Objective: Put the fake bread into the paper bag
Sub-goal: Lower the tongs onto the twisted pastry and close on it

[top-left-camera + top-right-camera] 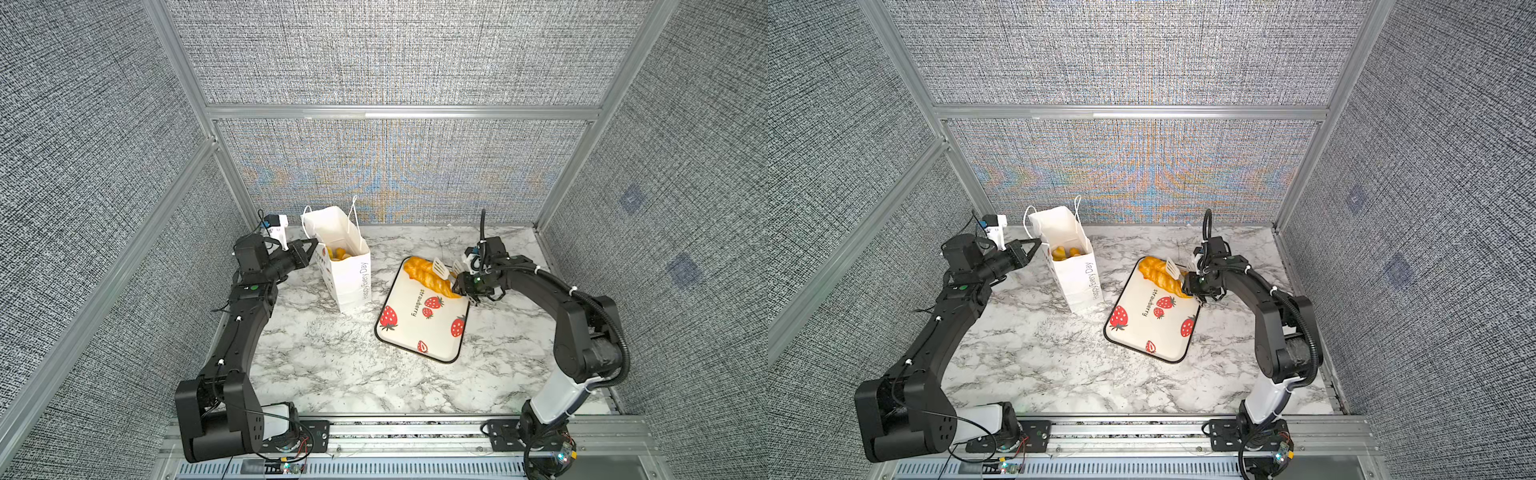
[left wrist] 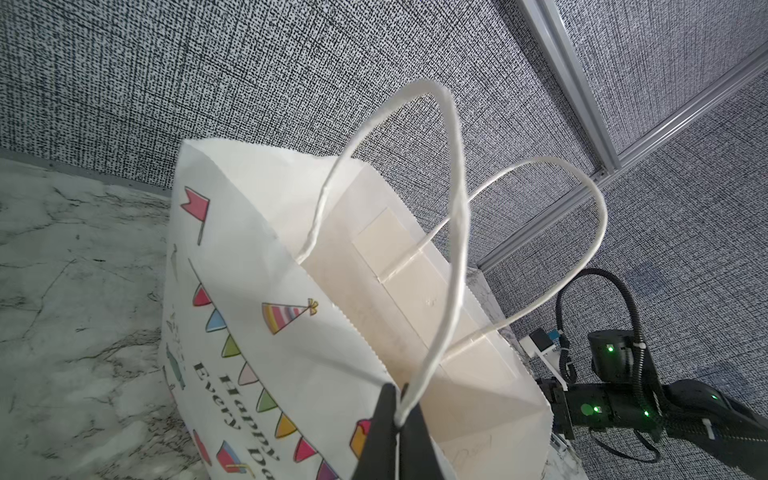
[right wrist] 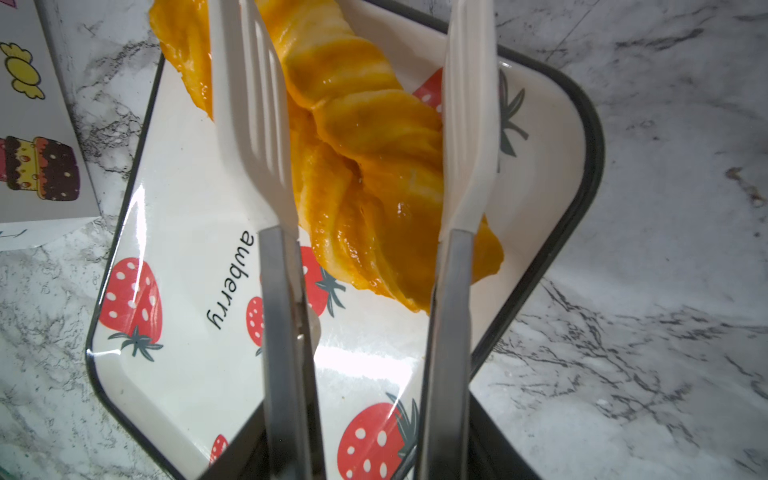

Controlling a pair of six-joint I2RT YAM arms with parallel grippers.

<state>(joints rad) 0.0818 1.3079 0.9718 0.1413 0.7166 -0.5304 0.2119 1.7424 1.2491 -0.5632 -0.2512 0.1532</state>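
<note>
Right gripper (image 1: 468, 286) clamps tongs (image 1: 439, 268) astride the braided loaf (image 1: 419, 272), hiding its end; left gripper (image 1: 312, 245) pinches the cord handle (image 2: 454, 216) of the paper bag (image 1: 349, 286).

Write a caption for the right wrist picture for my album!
White tongs sit either side of the braided loaf on the strawberry tray.

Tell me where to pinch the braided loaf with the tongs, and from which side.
Grip the braided loaf at its middle, across its narrow width, tongs coming down from above with one blade on each long side. It is long and narrow, lying on the tray; an end grip would likely let it swing.
</note>
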